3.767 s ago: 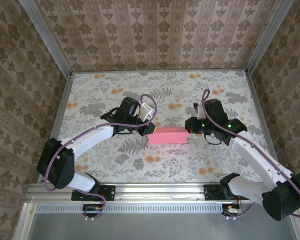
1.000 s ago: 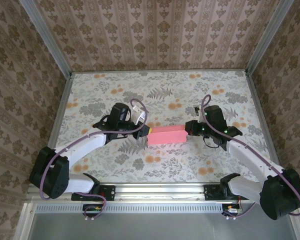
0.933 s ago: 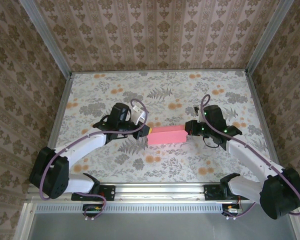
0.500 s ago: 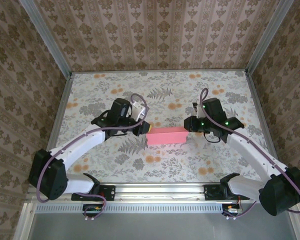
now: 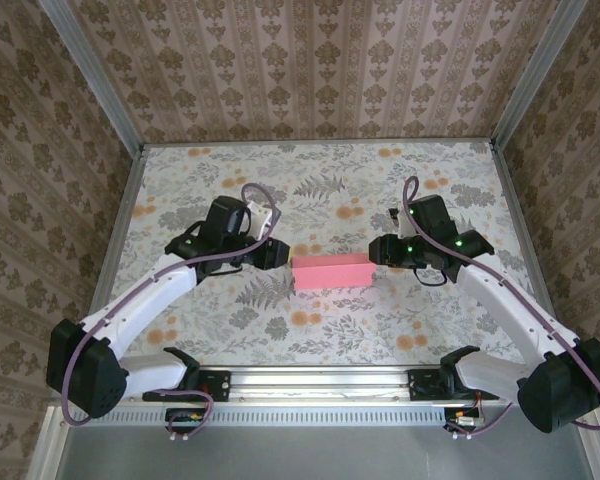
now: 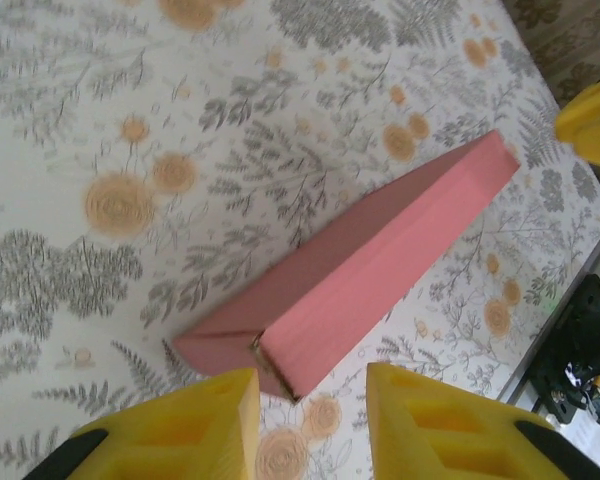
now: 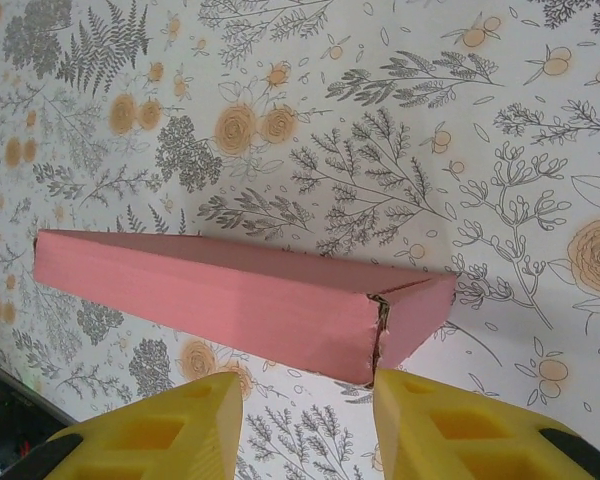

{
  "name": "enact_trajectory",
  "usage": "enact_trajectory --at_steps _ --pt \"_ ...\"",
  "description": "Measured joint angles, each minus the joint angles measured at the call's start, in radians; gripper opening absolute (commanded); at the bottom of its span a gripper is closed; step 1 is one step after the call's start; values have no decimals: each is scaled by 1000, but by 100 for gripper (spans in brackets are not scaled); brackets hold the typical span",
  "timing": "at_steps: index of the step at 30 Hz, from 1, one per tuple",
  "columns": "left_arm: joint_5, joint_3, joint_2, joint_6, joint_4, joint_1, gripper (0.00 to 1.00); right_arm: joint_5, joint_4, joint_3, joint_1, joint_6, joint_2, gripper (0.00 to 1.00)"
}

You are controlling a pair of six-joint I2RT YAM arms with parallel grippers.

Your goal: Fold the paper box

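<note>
The folded pink thin-card paper box (image 5: 332,270) is lying mid-worktop on the floral table (image 5: 310,180). The left gripper (image 5: 277,253) and right gripper (image 5: 379,251) are hovering part-open at its ends, holding nothing. Folding seems finished, but the next move is calling for both grippers to close again.

we are seeing a long pink box of thin matt card (image 6: 380,250), smooth-faced, lying on a matt floral-printed table surface (image 6: 100,80); the left gripper (image 6: 310,395) is showing dull yellow plastic fingers (image 6: 430,430).

I see the paper box (image 5: 331,270) folded shut into a long, shallow pink block. It lies flat near the middle of the floral bench (image 5: 310,330), long sides running left to right, end seams slightly gapped.
</note>
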Motion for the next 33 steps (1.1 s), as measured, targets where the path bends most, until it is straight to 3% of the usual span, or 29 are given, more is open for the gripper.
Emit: enact_trajectory --at_steps 9,25,33 --pt "-14 -42 0 -112 -8 -1 37 -1 -3 -6 -2 1 35 40" --pt "-17 -45 84 -171 63 -33 39 -5 43 -53 -11 2 62 32" --pt "-1 -74 102 -222 152 -34 28 -20 93 -79 -12 17 59 26"
